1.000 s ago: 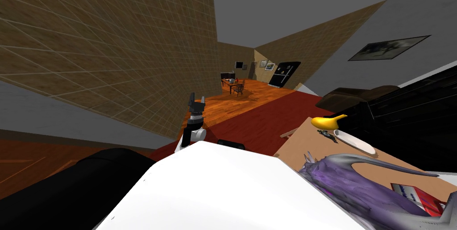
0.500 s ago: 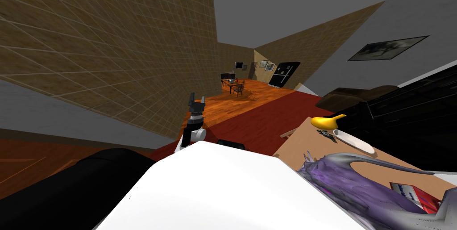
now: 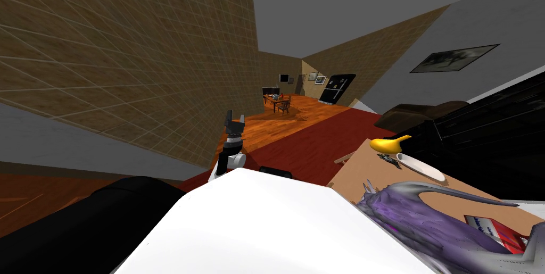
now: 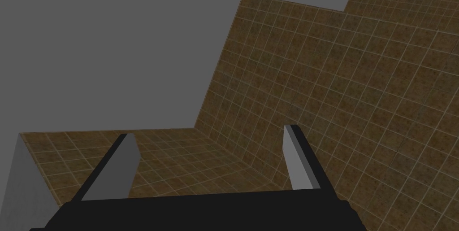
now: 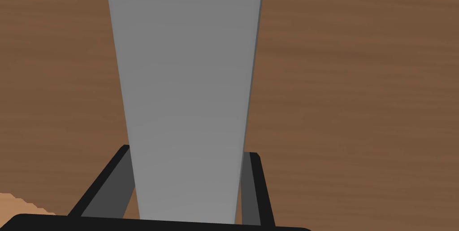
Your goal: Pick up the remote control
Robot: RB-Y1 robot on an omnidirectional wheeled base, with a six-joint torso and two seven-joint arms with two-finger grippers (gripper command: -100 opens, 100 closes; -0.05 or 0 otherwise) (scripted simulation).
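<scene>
The room has brown tiled walls (image 3: 133, 47), a grey ceiling and a red carpet (image 3: 308, 148) that gives way to orange wood flooring, where a small dining table (image 3: 277, 99) with chairs stands far off. On the robot's right, a tan surface (image 3: 362, 172) stands in front of a black sofa (image 3: 479, 138) and near a dark armchair (image 3: 420, 112). The surface carries a yellow curved object (image 3: 391, 144), a white oblong dish (image 3: 423, 168) just beside it, a purple and grey draped shape (image 3: 420, 223) and a red box (image 3: 495, 231) at the near end. The left end effector (image 3: 234, 119) is raised ahead of the torso, well apart from the surface. In the left wrist view the left end effector (image 4: 208, 132) has its two fingers (image 4: 298, 156) spread, with nothing between them. In the right wrist view the right end effector (image 5: 188, 152) is pinching the remote control (image 5: 188, 62), which is drawn as a long, flat, light grey slab. The slab fills the gap between the two fingers (image 5: 249, 183), which press its long sides, and it extends straight out past the fingertips. Behind it lies a brown wood-grain plane (image 5: 358, 107). Whether the remote control touches that plane cannot be determined.
</scene>
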